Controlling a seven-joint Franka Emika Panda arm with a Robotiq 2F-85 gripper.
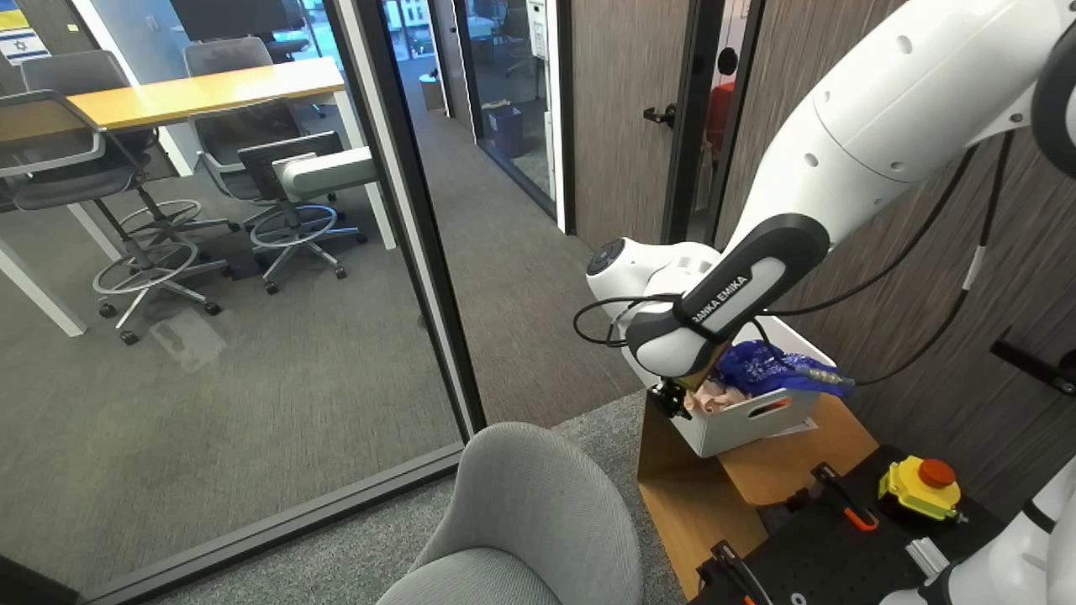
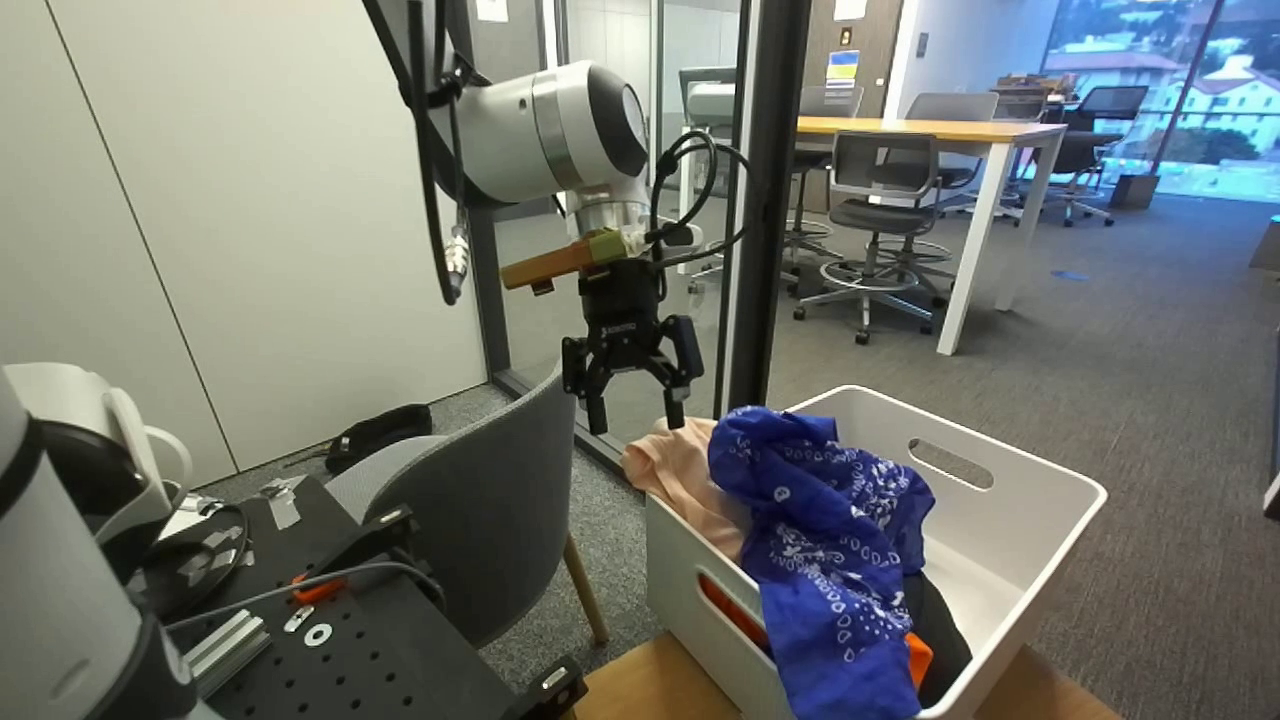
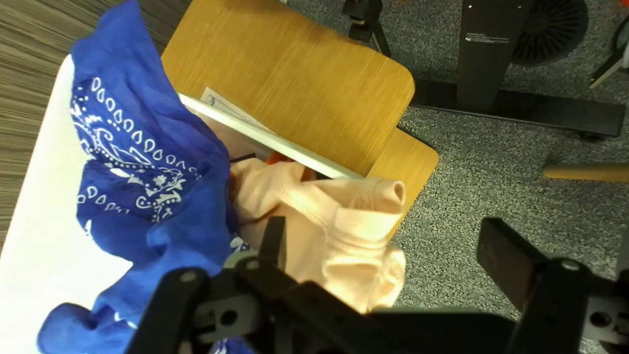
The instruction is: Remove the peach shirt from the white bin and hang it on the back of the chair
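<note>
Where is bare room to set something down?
Bare wood lies between the white bin and black table, beside paper. In the bin, bare floor shows beside blue cloth, away from the peach shirt. Crowded: where cloth and shirt bunch together.

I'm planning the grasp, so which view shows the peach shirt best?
The wrist view: the peach shirt appears largest there, its folds clear, though the gripper covers part. Both exterior views show it smaller, bunched beside the blue bandana.

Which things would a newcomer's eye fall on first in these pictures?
Probably the blue bandana, heaped in the white bin and spilling over its side. Then the peach shirt, beside the bandana and partly outside the bin. Near the shirt hangs the open hand, pointing down.
</note>
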